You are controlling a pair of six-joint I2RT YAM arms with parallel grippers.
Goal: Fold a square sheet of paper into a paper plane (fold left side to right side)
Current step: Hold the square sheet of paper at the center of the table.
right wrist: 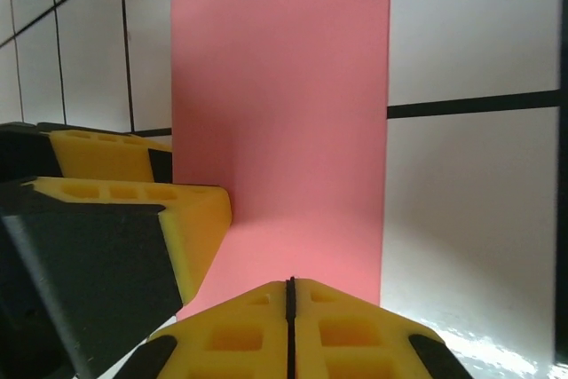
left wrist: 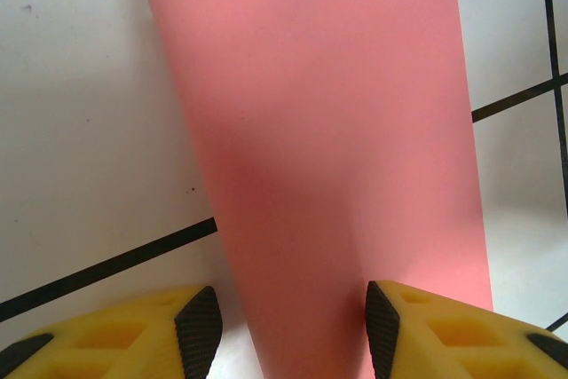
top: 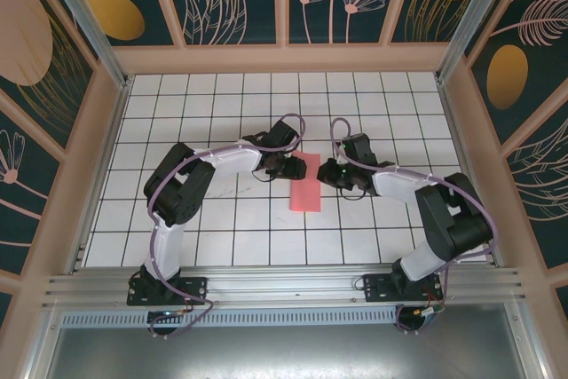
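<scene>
The square sheet of paper [top: 306, 184] lies folded in half as a narrow pink-red rectangle in the middle of the tiled table. Its folded side bulges up in the left wrist view, where the paper [left wrist: 337, 148] runs between the jaws. My left gripper [left wrist: 293, 321] is open and straddles the paper's left part without squeezing it. My right gripper [right wrist: 290, 286] is shut, its joined tips by the far end of the paper [right wrist: 284, 130]. The left gripper's yellow fingers [right wrist: 191, 219] show beside the paper in the right wrist view. From above, the left gripper [top: 286, 166] and right gripper [top: 330, 173] flank the paper's far end.
The white grid-tiled table [top: 222, 219] is bounded by wooden walls [top: 284, 58] and a metal rail [top: 284, 286] at the near edge. Both arms bend in towards the centre.
</scene>
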